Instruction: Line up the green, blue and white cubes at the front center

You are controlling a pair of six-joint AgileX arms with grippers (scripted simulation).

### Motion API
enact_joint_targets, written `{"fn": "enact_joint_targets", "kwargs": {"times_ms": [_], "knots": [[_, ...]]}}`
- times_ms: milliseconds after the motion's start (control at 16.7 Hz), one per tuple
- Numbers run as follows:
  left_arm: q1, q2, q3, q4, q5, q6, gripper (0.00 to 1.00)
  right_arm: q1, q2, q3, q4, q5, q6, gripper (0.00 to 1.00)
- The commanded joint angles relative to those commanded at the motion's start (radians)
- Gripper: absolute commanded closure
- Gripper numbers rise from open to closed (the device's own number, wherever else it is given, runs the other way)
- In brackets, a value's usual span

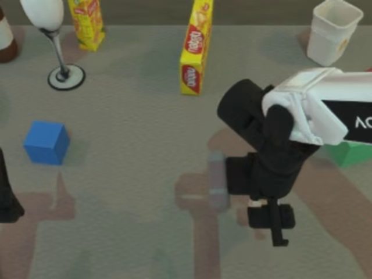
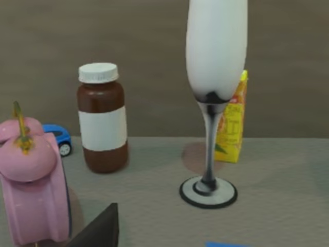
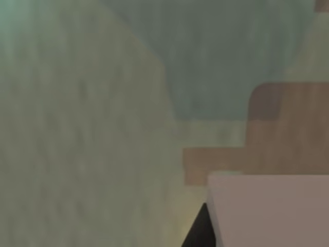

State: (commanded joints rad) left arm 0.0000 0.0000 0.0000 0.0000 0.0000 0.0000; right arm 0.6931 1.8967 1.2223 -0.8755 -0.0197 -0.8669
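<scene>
The blue cube [image 1: 46, 142] sits on the left of the table; only a sliver of its top [image 2: 226, 244] shows in the left wrist view. Far right, the green cube [image 1: 347, 153] lies mostly hidden under my right arm. My right gripper [image 1: 270, 220] hangs over the front center, beside the reddish-brown mark [image 1: 203, 232]. From above it hides the white cube. The right wrist view shows that pale cube [image 3: 270, 213] close up with a dark finger [image 3: 199, 232] against its side. My left gripper [image 1: 7, 203] is parked at the left edge, one finger [image 2: 100, 229] showing.
Along the back stand two yellow snack boxes [image 1: 87, 23] [image 1: 196, 49], a wine glass [image 1: 65, 75], a brown bottle [image 1: 6, 35] and a white cup [image 1: 332, 32]. A pink clock [image 2: 31, 180] and a small blue toy car [image 2: 57, 138] are near the left arm.
</scene>
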Motion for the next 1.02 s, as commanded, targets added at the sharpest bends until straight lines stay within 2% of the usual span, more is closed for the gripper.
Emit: {"fn": "enact_joint_targets", "kwargs": {"times_ms": [180, 420, 1020], "knots": [[0.000, 0.000, 0.000, 0.000, 0.000, 0.000, 0.00, 0.004, 0.027, -0.048, 0.073, 0.001, -0.002, 1.00], [0.000, 0.000, 0.000, 0.000, 0.000, 0.000, 0.00, 0.004, 0.029, -0.051, 0.077, 0.001, -0.002, 1.00], [0.000, 0.000, 0.000, 0.000, 0.000, 0.000, 0.00, 0.004, 0.029, -0.051, 0.077, 0.001, -0.002, 0.25]]}}
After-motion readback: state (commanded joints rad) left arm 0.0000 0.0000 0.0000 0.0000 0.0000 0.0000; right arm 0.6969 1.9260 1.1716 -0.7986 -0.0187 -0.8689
